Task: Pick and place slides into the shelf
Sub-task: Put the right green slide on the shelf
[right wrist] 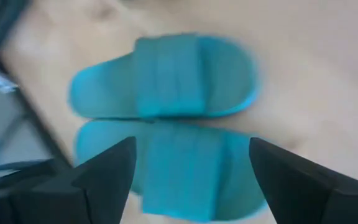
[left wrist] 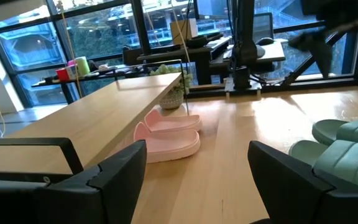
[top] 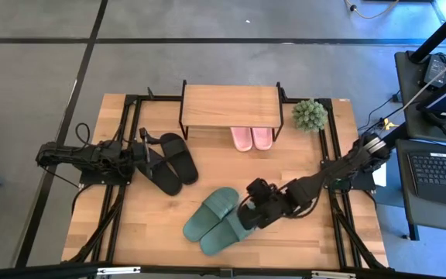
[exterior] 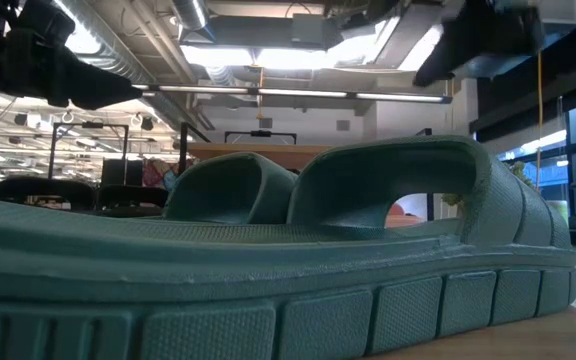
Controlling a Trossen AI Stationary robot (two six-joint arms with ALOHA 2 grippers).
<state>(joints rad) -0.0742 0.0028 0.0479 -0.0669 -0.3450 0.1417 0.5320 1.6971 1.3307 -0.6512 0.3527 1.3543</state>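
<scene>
Wooden tabletop under both arms, grey floor around. Dark green slides side by side near the front edge, filling the lower half of the low view, with the ceiling and lights visible above. Pink slides tucked under the shelf, only the heel halves showing from above. Black slides left of centre, partly covered by the left arm. Right gripper over the green pair, fingers spread wide, holding nothing; whether touching the strap, hard to tell from the blurred wrist view. Left gripper above the black pair, fingers wide apart and empty. Small green plant beside the shelf. No readable writing or brand anywhere.
</scene>
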